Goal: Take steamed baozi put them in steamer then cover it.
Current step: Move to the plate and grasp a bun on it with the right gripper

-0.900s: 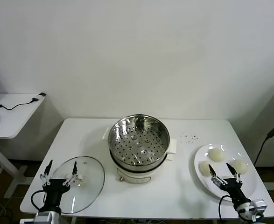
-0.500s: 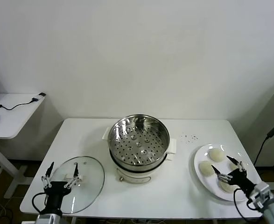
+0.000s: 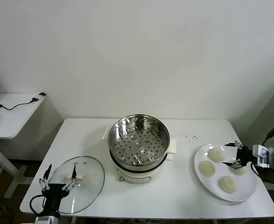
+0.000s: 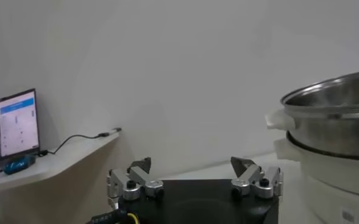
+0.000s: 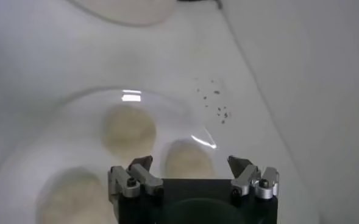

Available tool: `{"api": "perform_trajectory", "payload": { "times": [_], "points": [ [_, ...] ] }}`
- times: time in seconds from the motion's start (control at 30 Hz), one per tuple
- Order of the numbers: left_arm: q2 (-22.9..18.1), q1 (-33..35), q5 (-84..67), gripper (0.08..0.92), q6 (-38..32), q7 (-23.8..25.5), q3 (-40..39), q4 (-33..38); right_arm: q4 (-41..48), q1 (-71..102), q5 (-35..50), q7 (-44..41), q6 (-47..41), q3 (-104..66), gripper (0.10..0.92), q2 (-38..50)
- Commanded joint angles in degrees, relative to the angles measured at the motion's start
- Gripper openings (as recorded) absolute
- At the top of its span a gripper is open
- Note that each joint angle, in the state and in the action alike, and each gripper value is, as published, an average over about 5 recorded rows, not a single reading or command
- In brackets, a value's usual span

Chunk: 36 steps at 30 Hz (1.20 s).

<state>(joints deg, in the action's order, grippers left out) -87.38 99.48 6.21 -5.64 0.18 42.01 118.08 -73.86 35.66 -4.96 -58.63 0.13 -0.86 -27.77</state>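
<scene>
Buns [image 3: 217, 168] sit on the plate [image 3: 246, 193] right of the steamer [image 3: 138, 140], soft and squashable, best pinched gently across their sides. Right gripper [image 3: 236, 157] hovers spread wide over one; left gripper [image 3: 59, 176], equally wide, waits above the cover [image 3: 87, 179].

Cream-white steamed baozi [image 3: 207, 168] on white plate [image 3: 245, 193]; shiny silver perforated steamer [image 3: 138, 140].

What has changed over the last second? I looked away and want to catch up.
The right tool swung from the table's near edge toward the far side and now hovers, open, over the far-right baozi on the plate. The left tool dropped slightly by the cover. Steamer unchanged.
</scene>
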Motion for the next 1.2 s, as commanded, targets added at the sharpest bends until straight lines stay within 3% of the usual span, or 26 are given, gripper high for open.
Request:
{"api": "perform_trajectory", "payload": {
  "times": [0.03,0.57,1.2],
  "points": [
    [-0.06,-0.03,0.13,0.823,0.57,-0.5,0.27,-0.1,14.85,-33.93,-5.27,-9.65,1.82,35.17,0.823,-0.43],
    [-0.04,-0.6,0.15,0.823,1.14,-0.44,0.57,-1.13,26.28,-35.44,-7.8,-8.69,3.26,39.71,0.823,-13.35],
    [-0.23,-0.6,0.72,0.823,1.18,-0.45,0.55,-1.55,27.89,-32.38,-9.42,-8.71,3.53,38.23,0.823,-18.5]
  ]
}}
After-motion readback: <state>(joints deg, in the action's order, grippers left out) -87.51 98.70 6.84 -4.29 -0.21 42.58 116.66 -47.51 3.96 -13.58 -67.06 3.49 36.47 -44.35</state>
